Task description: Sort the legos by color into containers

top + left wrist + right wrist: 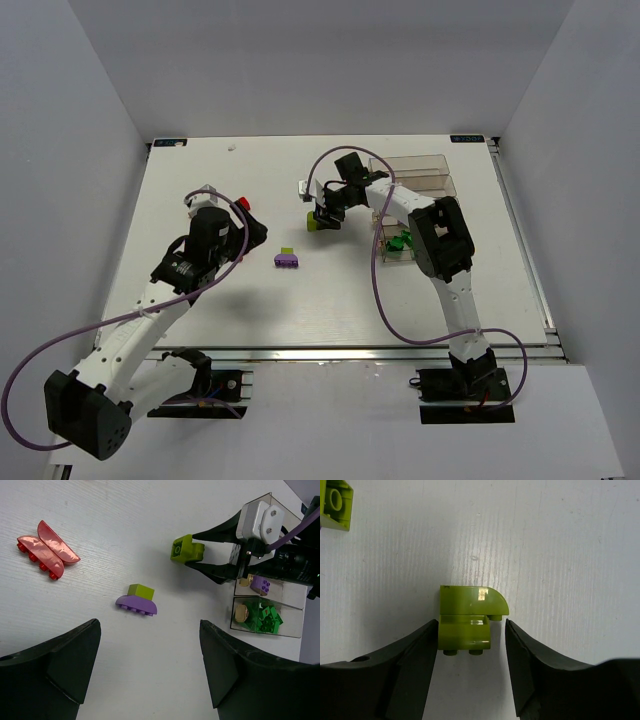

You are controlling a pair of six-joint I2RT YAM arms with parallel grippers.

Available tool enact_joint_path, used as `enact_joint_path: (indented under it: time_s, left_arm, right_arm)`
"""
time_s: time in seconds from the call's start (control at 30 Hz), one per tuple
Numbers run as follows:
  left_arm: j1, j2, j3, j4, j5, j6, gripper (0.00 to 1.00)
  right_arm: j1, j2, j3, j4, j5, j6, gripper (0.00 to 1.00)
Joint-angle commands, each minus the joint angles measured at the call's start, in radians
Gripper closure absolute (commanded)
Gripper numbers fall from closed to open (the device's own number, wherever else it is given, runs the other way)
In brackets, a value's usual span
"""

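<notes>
A yellow-green lego [467,620] lies on the white table between the fingers of my right gripper [472,630]. The left finger [415,650] touches its side and the right finger [525,650] stands a little off it, so the jaws are open around it. From above, this gripper [322,220] is just left of the containers [415,185]. A purple lego [137,605] with a small yellow-green one [141,591] against it lies mid-table. Red legos [47,547] lie further left. My left gripper [149,630] hovers wide open and empty, short of the purple piece.
Green legos [265,619] fill one bin and a purple lego [261,585] lies in the bin beside it. Another yellow-green brick [335,502] shows at the top left of the right wrist view. Grey walls enclose the table on three sides.
</notes>
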Motion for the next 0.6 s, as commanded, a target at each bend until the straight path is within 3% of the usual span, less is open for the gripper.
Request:
enact_joint_path:
  time_s: [0.0, 0.23, 0.33, 0.37, 0.57]
  left_arm:
    - [0.000, -0.007, -0.008, 0.019, 0.012, -0.006, 0.11]
    - [0.000, -0.009, -0.013, 0.027, 0.019, -0.009, 0.11]
    - [0.000, -0.001, -0.021, 0.054, 0.054, -0.012, 0.11]
    - [0.000, 0.005, -0.024, 0.077, 0.070, -0.012, 0.11]
    - [0.000, 0.092, -0.053, 0.228, 0.228, -0.020, 0.11]
  right_arm:
    - [0.000, 0.007, -0.001, 0.034, -0.006, 0.037, 0.39]
    - [0.000, 0.015, 0.004, 0.020, -0.015, 0.035, 0.48]
    - [0.000, 0.007, 0.014, 0.002, -0.036, 0.034, 0.64]
    - [-0.002, -0.008, 0.013, -0.012, -0.043, 0.032, 0.74]
    - [-0.020, -0.153, -0.090, -0.058, -0.171, 0.028, 1.00]
